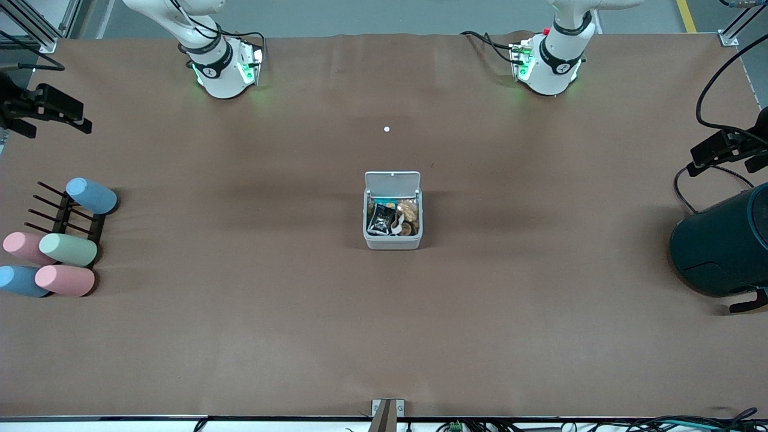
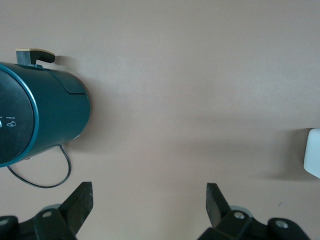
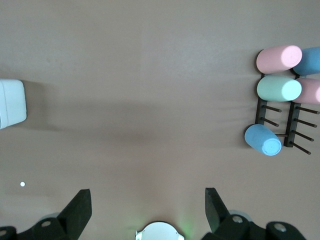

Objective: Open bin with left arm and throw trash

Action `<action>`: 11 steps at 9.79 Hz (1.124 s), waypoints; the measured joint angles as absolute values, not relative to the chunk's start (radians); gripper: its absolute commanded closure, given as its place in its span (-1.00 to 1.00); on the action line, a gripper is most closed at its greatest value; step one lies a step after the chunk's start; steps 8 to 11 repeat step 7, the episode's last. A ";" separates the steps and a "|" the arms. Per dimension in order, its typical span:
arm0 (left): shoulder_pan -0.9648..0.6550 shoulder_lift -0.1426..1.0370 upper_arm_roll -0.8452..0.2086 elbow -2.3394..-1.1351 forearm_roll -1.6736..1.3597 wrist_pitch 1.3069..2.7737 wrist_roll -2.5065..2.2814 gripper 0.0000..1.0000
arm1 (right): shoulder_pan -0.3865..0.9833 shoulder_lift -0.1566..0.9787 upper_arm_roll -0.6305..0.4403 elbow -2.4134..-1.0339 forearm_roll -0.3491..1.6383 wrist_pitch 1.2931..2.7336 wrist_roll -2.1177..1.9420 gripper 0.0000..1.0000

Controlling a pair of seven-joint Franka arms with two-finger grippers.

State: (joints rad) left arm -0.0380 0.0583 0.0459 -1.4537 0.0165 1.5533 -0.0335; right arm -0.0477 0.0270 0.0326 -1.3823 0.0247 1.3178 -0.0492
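- The bin sits mid-surface, lid up, black wrapper and white strip inside.
- Left end effector hangs wide open and empty over bare surface near the teal container; right end effector likewise, near the pastel cylinders.
- The job looks done; best to keep both arms clear of the lid.

White arms, black joint bands, green base lights, black cables
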 measured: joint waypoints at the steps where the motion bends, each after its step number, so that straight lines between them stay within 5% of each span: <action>1: -0.038 0.058 0.046 -1.454 0.016 1.553 -0.033 -1.00 | -0.054 0.029 0.032 -1.382 0.012 1.328 -0.031 -1.00; 11: -0.038 0.058 0.046 -1.454 0.016 1.552 -0.033 -1.00 | -0.059 0.032 0.033 -1.384 0.007 1.338 0.008 -1.00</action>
